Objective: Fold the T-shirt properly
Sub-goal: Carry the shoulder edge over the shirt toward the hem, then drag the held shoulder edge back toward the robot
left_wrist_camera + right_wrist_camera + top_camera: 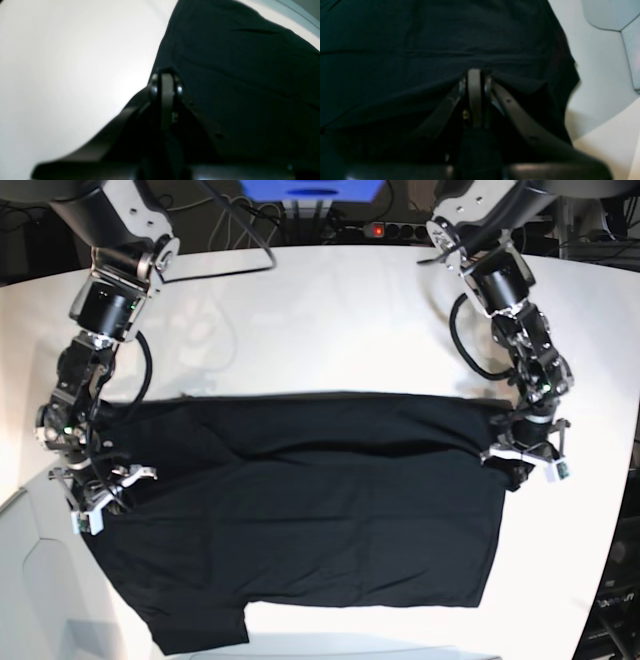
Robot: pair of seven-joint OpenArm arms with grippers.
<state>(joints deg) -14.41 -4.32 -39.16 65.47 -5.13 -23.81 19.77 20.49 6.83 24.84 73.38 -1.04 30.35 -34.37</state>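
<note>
I log one T-shirt, black, spread on white surface; left hand and right hand each clenched on its edge.

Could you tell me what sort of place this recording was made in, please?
Probably a robotics lab or workshop: a white table carries the T-shirt, with robot arms reaching over it.

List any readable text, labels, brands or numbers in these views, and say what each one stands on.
None can be read.
T-shirt: plain black cloth in all three views; no label or print shows.
Table: bare white, no markings.
Arms and background equipment: no legible lettering; too small or blurred.
</note>
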